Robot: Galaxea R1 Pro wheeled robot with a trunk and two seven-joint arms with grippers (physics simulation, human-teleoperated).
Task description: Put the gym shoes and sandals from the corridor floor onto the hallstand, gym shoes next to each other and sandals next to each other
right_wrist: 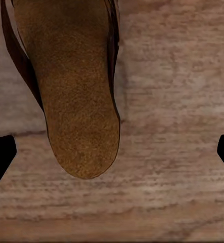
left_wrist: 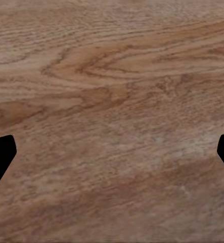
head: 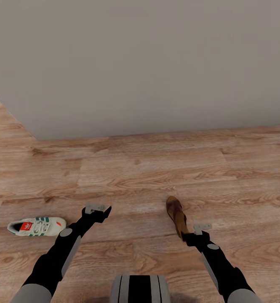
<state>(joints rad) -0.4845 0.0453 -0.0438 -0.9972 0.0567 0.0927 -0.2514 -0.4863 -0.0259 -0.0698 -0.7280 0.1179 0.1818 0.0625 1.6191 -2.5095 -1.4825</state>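
Note:
One gym shoe, white with green stripes and a red tongue, stands on its sole on the corridor floor at the left. A brown sandal lies on the floor right of centre, pointing away from me. My right gripper hangs open just at its near end. In the right wrist view the tan footbed of the sandal sits between the spread fingertips, untouched. My left gripper is open over bare planks, to the right of the gym shoe. The hallstand is out of view.
A plain grey wall runs across the far side, and the floor opens further back at the far left. The planks under the left gripper are bare. My base shows at the near edge.

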